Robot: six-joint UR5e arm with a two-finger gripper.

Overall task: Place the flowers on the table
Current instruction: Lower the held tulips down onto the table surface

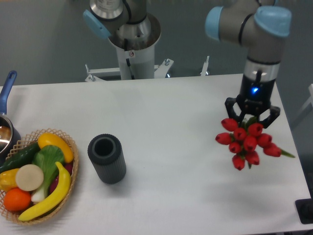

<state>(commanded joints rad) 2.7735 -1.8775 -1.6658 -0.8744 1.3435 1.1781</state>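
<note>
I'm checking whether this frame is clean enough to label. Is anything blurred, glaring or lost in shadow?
In the camera view, light is soft and even; the white table shows no harsh glare, only faint shadows beside the vase and under the flowers. The flowers and the gripper look slightly soft, and the basket is reasonably sharp. A small blue light glows on the arm's wrist.

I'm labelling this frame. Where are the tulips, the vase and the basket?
tulips (248, 143): fixed camera, on a red bloom mid-bunch.
vase (108, 163): fixed camera, on its ribbed side wall.
basket (74, 157): fixed camera, on the wicker rim's right edge.
</note>
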